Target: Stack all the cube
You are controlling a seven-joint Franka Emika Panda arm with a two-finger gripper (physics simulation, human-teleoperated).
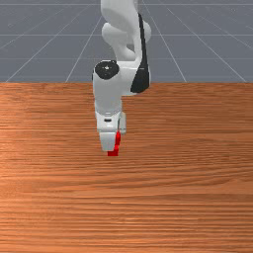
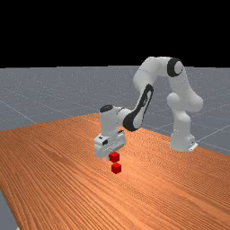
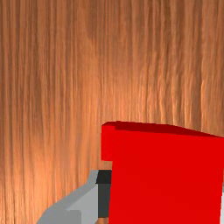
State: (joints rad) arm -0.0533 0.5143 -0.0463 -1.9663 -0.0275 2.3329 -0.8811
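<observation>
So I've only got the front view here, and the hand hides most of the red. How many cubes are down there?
Observer: I can make out two in the far view, an upper cube and a lower cube, both red.
Operator: Which one is gripped, if any?
Observer: The upper one. In the wrist view the gripper has it between both fingers, one against each of two opposite sides.
Operator: And does the lower one peek out from under it?
Observer: Yes, in the wrist view a strip of it shows past the upper cube, on the side of the finger with the dark pad. Viewing angle may explain that, so I can't call them misaligned.
</observation>
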